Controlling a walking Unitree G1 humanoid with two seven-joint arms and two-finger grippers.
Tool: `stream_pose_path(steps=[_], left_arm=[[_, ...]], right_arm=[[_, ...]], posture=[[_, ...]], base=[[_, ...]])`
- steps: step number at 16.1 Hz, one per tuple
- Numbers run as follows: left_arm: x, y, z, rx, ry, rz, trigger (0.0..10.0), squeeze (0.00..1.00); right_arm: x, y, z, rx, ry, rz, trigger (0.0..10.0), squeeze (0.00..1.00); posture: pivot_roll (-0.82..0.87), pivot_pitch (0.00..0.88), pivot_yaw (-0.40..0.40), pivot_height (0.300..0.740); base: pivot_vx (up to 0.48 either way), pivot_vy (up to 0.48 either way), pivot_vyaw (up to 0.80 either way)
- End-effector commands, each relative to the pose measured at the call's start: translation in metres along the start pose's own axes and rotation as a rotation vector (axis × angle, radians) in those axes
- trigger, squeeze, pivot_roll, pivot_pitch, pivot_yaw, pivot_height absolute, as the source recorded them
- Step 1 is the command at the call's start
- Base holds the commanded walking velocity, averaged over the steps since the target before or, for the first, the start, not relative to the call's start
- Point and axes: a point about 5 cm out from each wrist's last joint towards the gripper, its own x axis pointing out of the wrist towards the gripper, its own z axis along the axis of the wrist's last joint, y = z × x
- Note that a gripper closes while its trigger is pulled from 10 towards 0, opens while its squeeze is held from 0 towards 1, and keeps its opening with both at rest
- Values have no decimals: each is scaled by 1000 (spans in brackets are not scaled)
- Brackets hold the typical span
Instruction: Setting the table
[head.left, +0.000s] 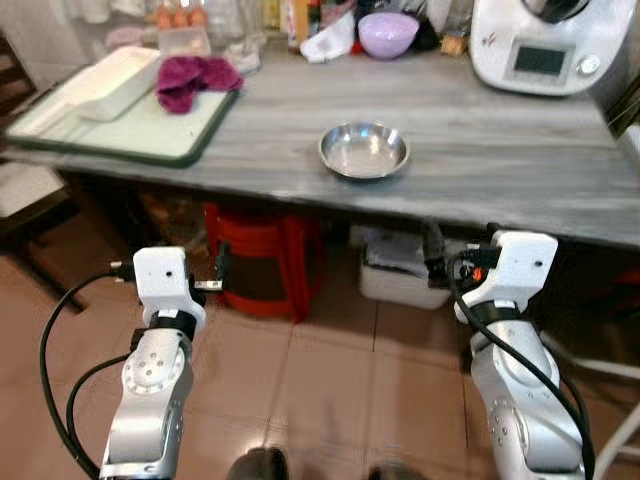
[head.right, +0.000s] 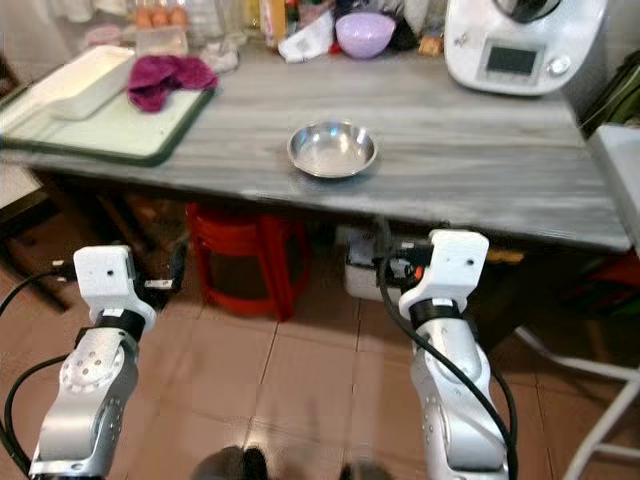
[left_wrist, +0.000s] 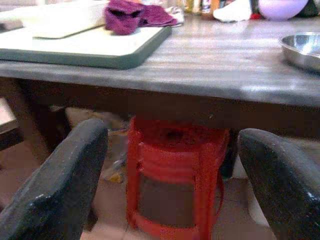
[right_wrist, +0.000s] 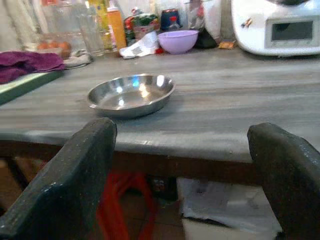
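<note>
Both our left gripper (left_wrist: 172, 175) and right gripper (right_wrist: 182, 177) hung spread wide and empty, short of the table (head.left: 480, 190) edge, touching nothing. On the table, the steel bowl (head.left: 364, 150) sat alone near that edge; to its left stood the tray (head.left: 150, 135), so we judged the setting barely begun.

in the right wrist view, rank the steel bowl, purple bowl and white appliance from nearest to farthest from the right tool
1. Steel bowl: near the table's front edge, closest to the right tool.
2. and 3. Purple bowl and white appliance: both along the back; too close to call.
</note>
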Motion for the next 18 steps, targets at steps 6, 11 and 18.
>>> stream_pose_path(steps=[6,11,18], left_arm=[[-1,-2,-1,8,9,-19,10000,0],[-3,-1,-2,25,-3,-24,10000,0],[-14,-5,-9,43,-10,-94,10000,0]], right_arm=[[1,-1,1,0,-12,-5,10000,0],[-2,0,-1,7,-14,5,10000,0],[-7,-2,-6,-7,1,6,10000,0]], posture=[[-136,171,40,740],[-136,171,40,740],[-135,174,38,740]], base=[[-271,0,0],[-101,0,0],[0,0,0]])
